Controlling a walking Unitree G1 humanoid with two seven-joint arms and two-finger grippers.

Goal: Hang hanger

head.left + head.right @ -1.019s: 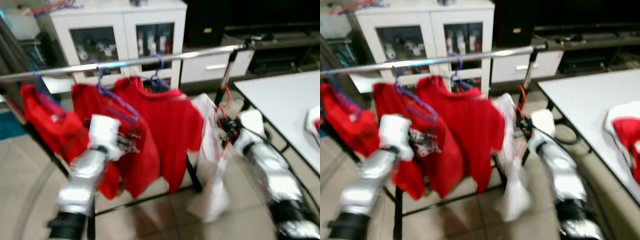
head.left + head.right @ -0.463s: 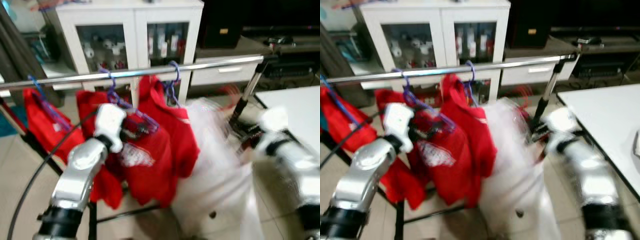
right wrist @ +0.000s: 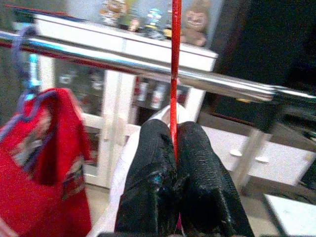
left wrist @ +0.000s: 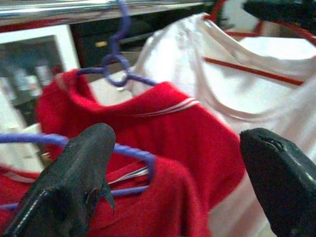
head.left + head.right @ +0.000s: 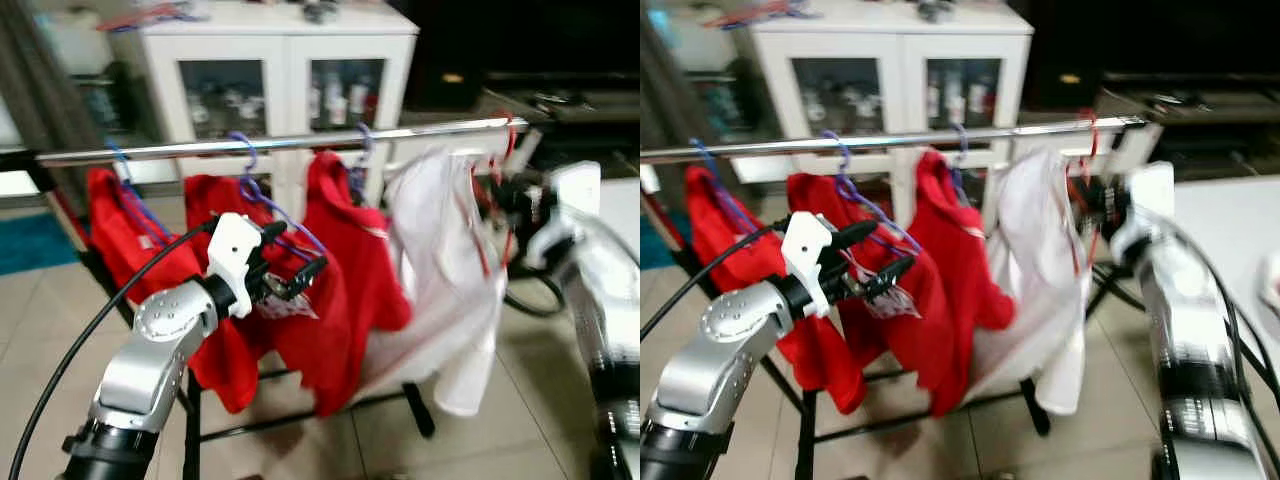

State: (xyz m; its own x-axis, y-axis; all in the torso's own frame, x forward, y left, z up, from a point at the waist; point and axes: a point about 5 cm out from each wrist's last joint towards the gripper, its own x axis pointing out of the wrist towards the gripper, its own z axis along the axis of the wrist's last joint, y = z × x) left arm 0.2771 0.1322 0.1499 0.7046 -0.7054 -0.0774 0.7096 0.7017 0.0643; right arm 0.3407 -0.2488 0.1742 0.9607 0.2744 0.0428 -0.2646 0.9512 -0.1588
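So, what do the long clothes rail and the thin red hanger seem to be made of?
The long shiny clothes rail looks like polished, chrome-like metal: bright streaks of reflection run along it. The thin red hanger, held in the right pincer, is slim and evenly red, perhaps plastic or coated wire; I cannot tell which.

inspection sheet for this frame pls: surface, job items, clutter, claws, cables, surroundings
Surface: tiled floor; corner of a white table on the right.
Job items: red hanger carrying a white shirt, its hook at the chrome rail near the right end.
Clutter: three red shirts on purple hangers on the rail.
Claws: right claw shut on the red hanger just under the rail; left claw open, against the red shirts.
Cables: black cable looping along the left arm.
Surroundings: white glass-door cabinet behind the rack, dark furniture to its right.
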